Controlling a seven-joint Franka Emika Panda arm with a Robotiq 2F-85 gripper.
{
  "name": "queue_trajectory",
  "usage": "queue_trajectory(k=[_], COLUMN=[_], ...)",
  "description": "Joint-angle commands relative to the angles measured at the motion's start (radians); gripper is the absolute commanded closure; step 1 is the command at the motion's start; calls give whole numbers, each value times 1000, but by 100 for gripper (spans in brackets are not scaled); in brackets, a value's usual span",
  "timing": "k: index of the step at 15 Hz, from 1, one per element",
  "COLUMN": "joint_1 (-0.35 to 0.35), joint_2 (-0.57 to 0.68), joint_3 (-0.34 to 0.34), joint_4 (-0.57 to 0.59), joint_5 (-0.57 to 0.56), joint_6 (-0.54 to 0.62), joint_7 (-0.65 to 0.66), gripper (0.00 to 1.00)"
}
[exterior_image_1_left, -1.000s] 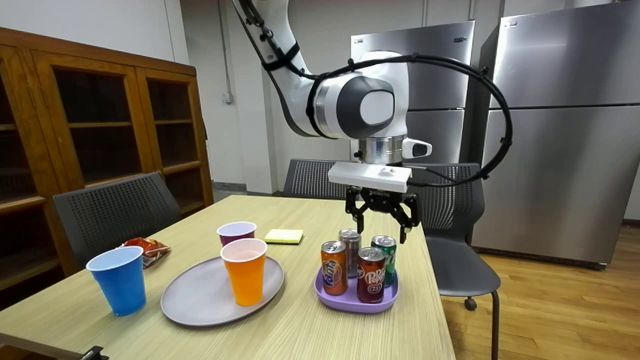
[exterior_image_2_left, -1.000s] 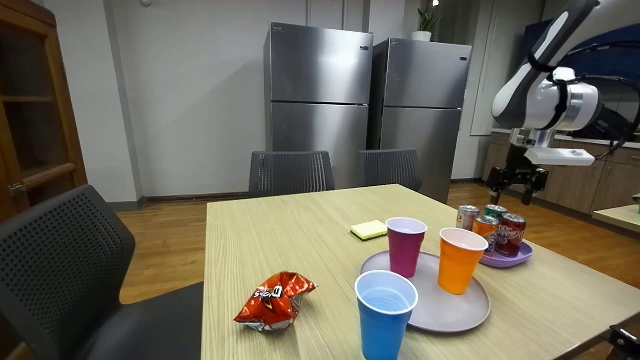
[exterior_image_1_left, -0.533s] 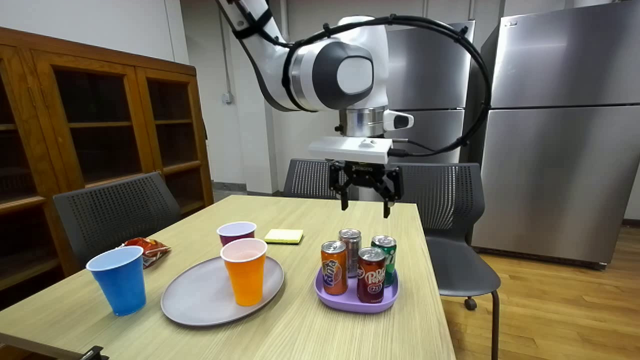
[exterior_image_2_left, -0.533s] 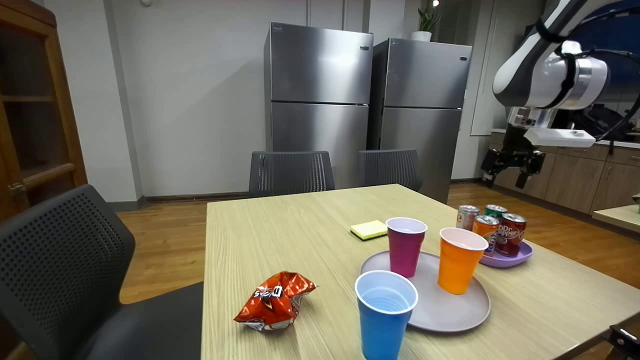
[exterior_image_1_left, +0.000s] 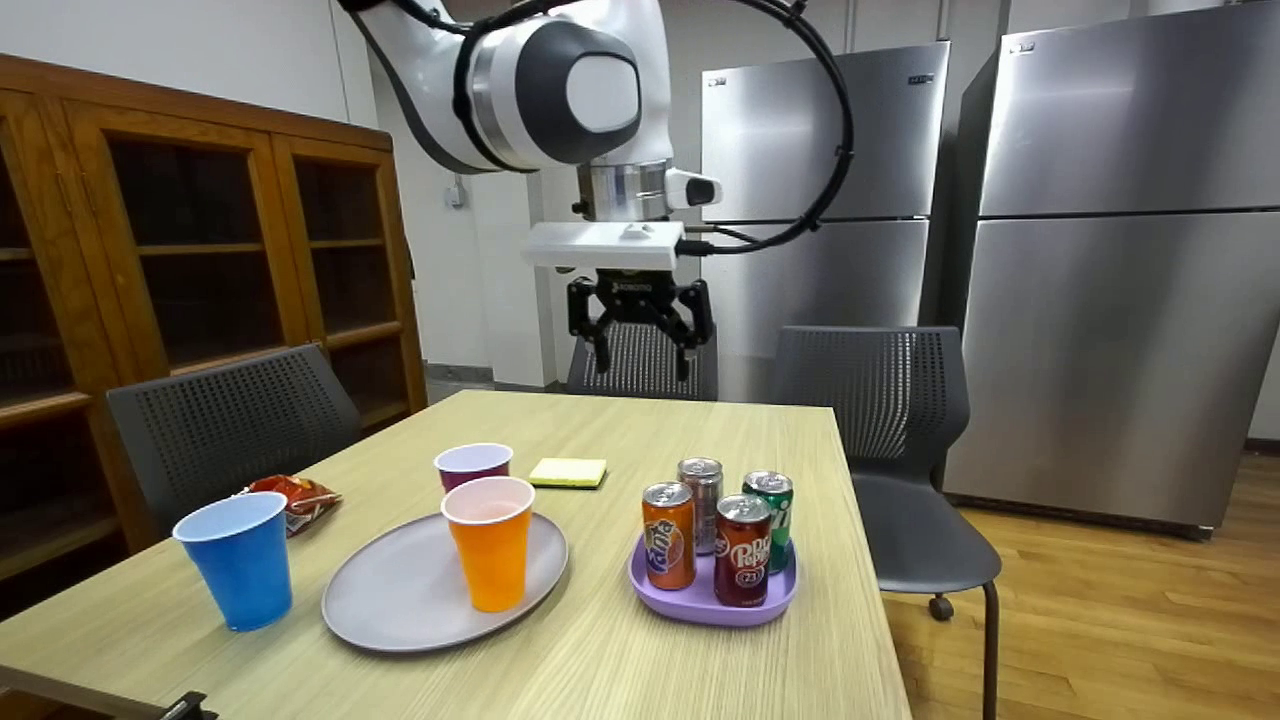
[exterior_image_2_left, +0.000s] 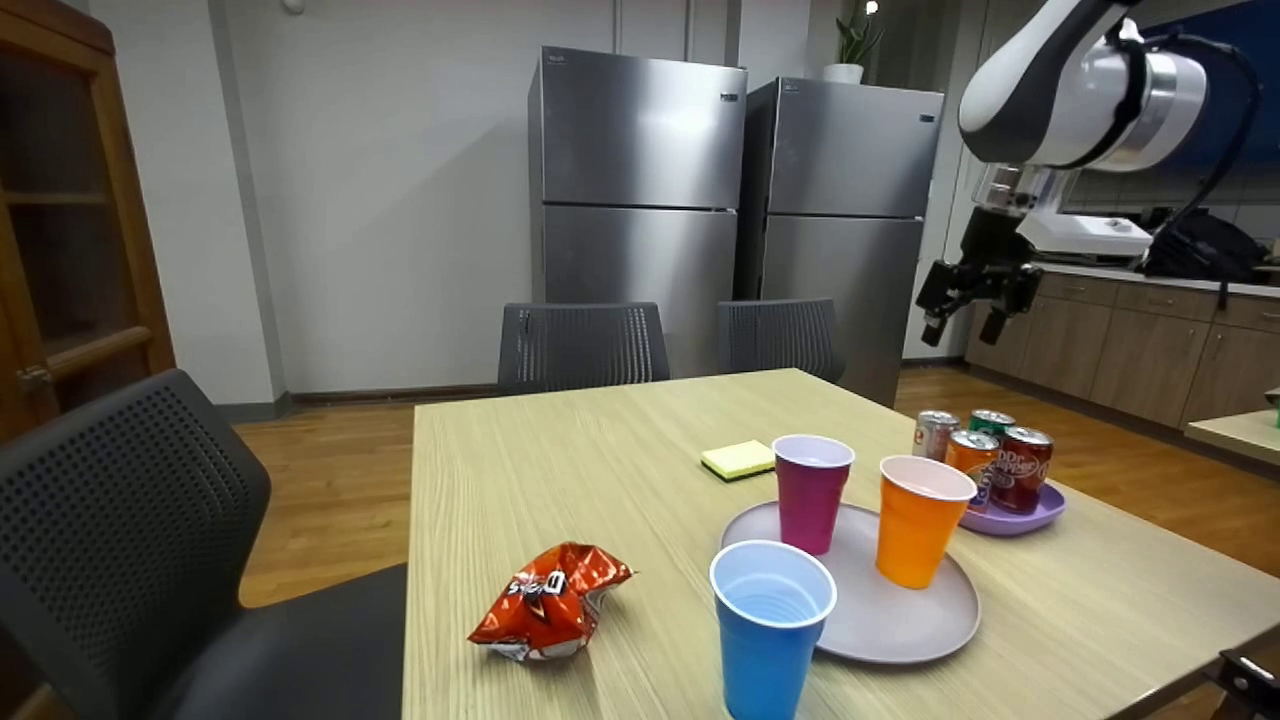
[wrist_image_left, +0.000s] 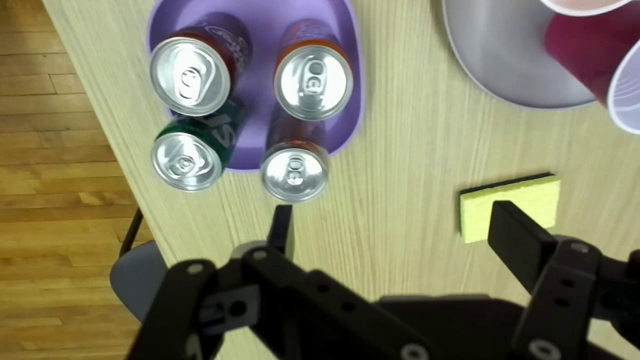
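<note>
Table (exterior_image_1_left: 600, 650) has 4 cans (exterior_image_1_left: 728, 535) in all views, red bag (exterior_image_2_left: 550, 605) ext. views only.

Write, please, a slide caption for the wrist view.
Open gripper above a table, four cans standing on a purple tray, a yellow sponge lying apart.

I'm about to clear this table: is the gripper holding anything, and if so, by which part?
Nothing is held. The gripper hangs open above the table, with nothing between its fingers; the cans and the sponge are apart from it.

The orange can (exterior_image_1_left: 667, 545) reads Fanta, the red can (exterior_image_1_left: 742, 560) Dr Pepper 23, the gripper (exterior_image_1_left: 642, 363) Robotiq
</note>
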Motion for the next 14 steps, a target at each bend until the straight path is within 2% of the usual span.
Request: queue_trajectory(k=[1, 7, 14], joint_1=[65, 185, 326], joint_2=[-88, -139, -134], joint_3=[29, 102, 216], joint_4=[-73, -113, -125], joint_5=[-31, -32, -39], joint_6=[4, 2, -16], joint_7=[22, 22, 24], gripper=[0, 0, 0])
